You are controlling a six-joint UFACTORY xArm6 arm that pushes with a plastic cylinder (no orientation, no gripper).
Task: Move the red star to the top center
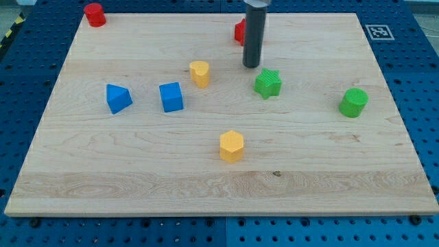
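Observation:
The red star (pixel 239 31) sits near the view's top center, mostly hidden behind the dark rod, so only its left part shows. My tip (pixel 251 66) rests on the board just below and slightly right of the red star. The green star (pixel 267 84) lies just below and right of my tip. The yellow block (pixel 199 73), a heart-like shape, lies to the left of my tip.
A red cylinder (pixel 94 14) stands at the top left corner. A blue triangular block (pixel 117 98) and a blue cube (pixel 171 97) lie at the left. A yellow hexagonal block (pixel 232 145) lies at the lower center. A green cylinder (pixel 353 102) stands at the right.

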